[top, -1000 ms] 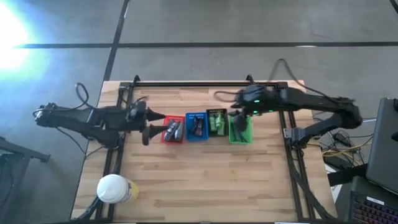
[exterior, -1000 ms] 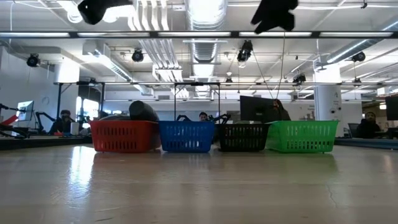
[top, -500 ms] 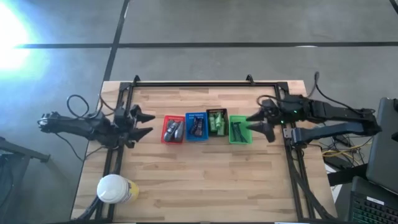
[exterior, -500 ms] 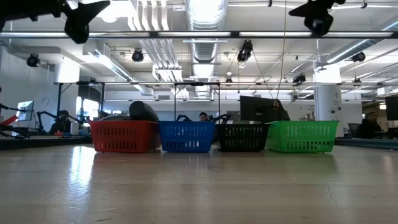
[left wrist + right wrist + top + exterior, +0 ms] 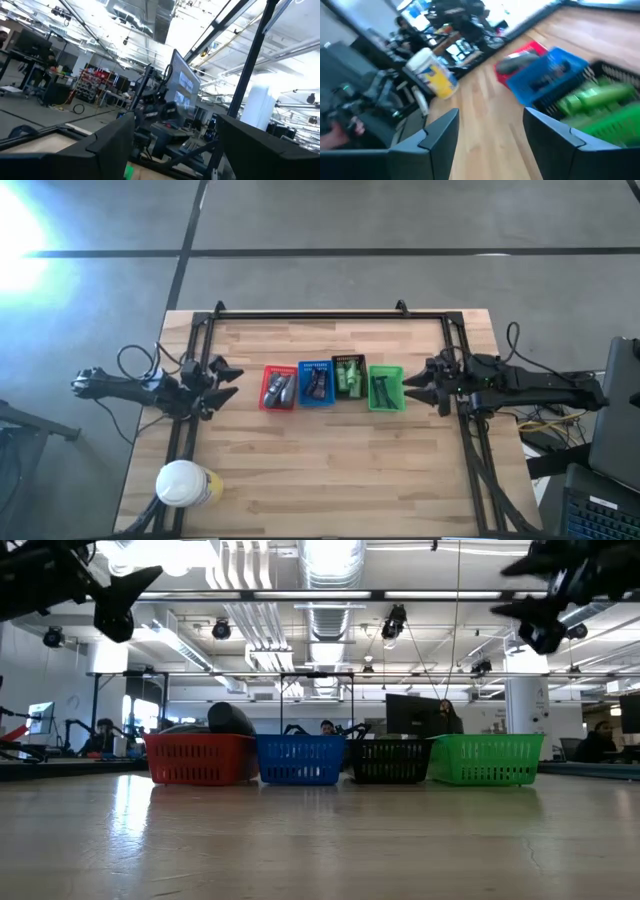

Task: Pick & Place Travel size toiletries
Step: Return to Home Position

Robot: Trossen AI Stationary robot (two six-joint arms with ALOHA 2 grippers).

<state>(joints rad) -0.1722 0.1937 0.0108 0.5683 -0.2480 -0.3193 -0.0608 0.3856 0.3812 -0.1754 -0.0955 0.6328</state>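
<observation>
Fingers stand spread wide on both grippers, and neither holds anything. The left gripper (image 5: 228,374) hangs over the left edge of the table (image 5: 330,470), near the red basket (image 5: 279,368) but apart from it, pointing toward it. The right gripper (image 5: 412,390) hangs at the right edge, just beside the green basket (image 5: 386,368). The low view shows both high above the tabletop.

Between those two baskets stand the blue basket (image 5: 316,364) and the black basket (image 5: 349,357), all four side by side in a row. Grey tubes (image 5: 279,389) lie in the red one, black packets (image 5: 317,384) in the blue, green bottles (image 5: 349,378) in the black and dark sticks (image 5: 384,391) in the green. A white-capped container (image 5: 183,483) stands by the left edge, well apart from the row.
</observation>
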